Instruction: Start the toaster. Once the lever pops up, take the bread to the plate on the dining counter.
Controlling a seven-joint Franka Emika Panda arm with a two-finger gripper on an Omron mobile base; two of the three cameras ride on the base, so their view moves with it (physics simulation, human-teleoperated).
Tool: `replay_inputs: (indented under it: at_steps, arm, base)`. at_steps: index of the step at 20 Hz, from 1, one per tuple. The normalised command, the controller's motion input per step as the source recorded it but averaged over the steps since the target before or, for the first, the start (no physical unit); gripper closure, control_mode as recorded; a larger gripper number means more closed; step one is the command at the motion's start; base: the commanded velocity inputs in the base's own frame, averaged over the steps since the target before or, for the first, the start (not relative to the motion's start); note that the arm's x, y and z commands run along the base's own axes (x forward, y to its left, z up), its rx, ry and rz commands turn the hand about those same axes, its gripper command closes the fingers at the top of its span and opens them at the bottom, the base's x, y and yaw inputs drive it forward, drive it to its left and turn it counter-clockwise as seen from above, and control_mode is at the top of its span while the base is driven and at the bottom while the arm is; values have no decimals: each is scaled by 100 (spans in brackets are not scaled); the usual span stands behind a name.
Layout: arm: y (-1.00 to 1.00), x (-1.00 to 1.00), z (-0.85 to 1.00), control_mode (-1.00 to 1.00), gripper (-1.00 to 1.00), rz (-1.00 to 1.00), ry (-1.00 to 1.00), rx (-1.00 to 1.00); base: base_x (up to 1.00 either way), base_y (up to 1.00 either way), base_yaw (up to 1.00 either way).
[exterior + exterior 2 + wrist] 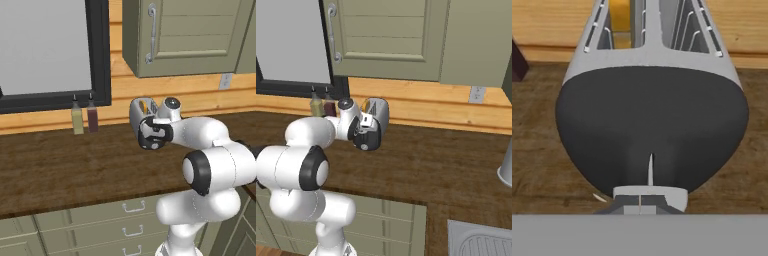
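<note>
My own hand and forearm cover part of the black end panel of the toaster in both base views, so its lever is hidden there. In the hand view the toaster's slots are cut off by the top edge. The bread shows as a yellowish strip, most of it sunk in the left slot.

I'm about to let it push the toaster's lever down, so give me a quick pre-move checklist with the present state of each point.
1. Tool shut for pushing: ok.
2. Tool lined up on the toaster end panel, low at its middle: ok.
3. Bread sitting in a slot: ok.
4. Tool tips resting on the lever: cannot tell, it is hidden.
5. Toaster standing upright on the worktop: ok.
6. Two bottles stand apart from the toaster: ok.
</note>
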Motion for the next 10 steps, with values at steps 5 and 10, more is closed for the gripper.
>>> replay_inputs:
  at_steps: [5,10]
  arm:
    - [0,0,-29,-100,100,0,-1,0]
    - [0,0,-42,-100,100,0,0,0]
  base:
    - [0,0,0]
    - [0,0,0]
